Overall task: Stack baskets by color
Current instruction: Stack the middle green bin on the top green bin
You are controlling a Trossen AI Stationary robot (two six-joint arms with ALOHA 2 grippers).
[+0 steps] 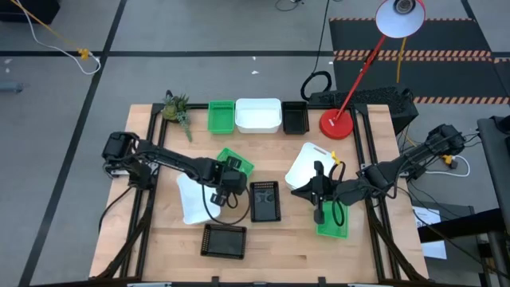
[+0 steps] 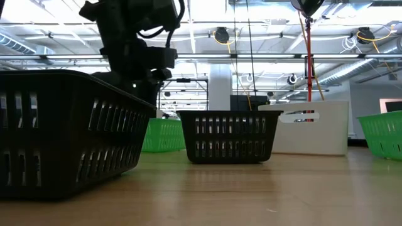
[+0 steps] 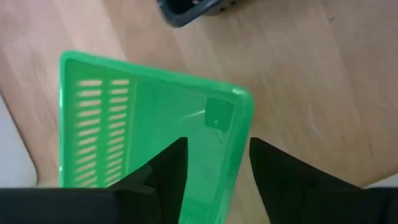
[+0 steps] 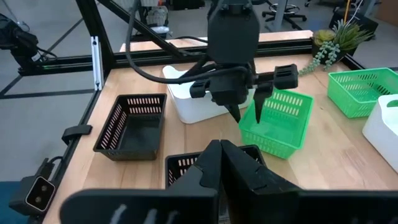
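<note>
A green basket [image 1: 237, 162] [image 3: 143, 118] [image 4: 280, 121] stands askew on the table, left of the middle, beside a white basket [image 1: 194, 198]. My left gripper [image 1: 230, 175] [image 3: 217, 168] [image 4: 247, 111] hangs over it, open and pointing down. One finger is inside the green basket and one outside its side wall [image 3: 239, 143], with no contact showing. My right gripper [image 1: 301, 190] [image 4: 222, 149] is shut on nothing, raised above the table's right half near another green basket [image 1: 332, 222]. A black basket [image 1: 265, 200] stands at the middle.
A green basket [image 1: 221, 116], a white basket [image 1: 257, 115] and a black basket [image 1: 295, 117] stand in a row at the far edge. A white basket [image 1: 309, 162] lies right of the middle, a black one [image 1: 224, 240] near the front. A red lamp base [image 1: 335, 124] and a plant [image 1: 177, 108] stand at the back.
</note>
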